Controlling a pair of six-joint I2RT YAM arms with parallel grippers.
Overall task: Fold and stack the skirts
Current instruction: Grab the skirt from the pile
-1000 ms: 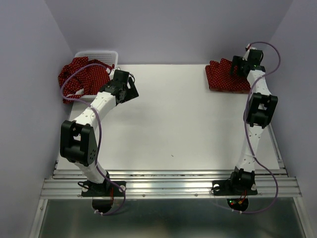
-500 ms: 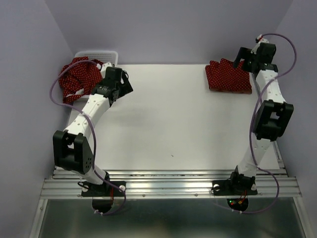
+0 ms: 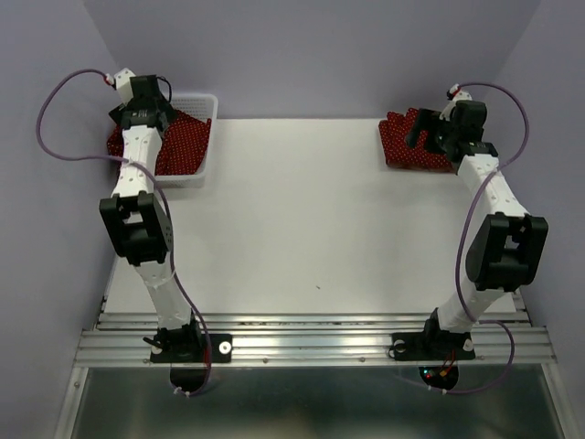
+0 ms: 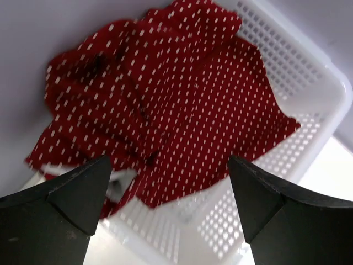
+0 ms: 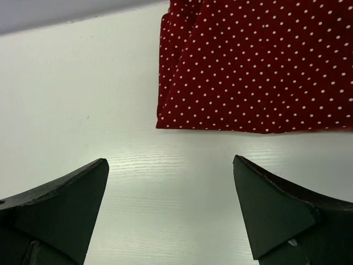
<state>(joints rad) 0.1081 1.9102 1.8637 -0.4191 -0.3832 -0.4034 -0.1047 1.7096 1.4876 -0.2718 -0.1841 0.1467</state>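
Note:
Several dark red skirts with white dots (image 3: 183,142) lie crumpled in a white lattice basket (image 3: 211,128) at the far left. My left gripper (image 3: 142,112) hangs above them, open and empty. In the left wrist view the skirts (image 4: 182,99) fill the basket (image 4: 309,83) below my open left gripper (image 4: 170,161). A folded dotted skirt stack (image 3: 407,146) lies at the far right of the table. My right gripper (image 3: 423,128) hovers at it, open and empty. In the right wrist view the stack (image 5: 253,72) lies just beyond my open right gripper (image 5: 170,160). The plaid skirt is out of view.
The white table (image 3: 311,219) spreads between the basket and the stack. Lilac walls close in on the left, back and right, with the basket tight against the left wall. A metal rail (image 3: 311,334) runs along the near edge.
My left arm has swung from the table beside the basket up and left, over the basket. My right gripper lifted off the stack, then came back high above it.

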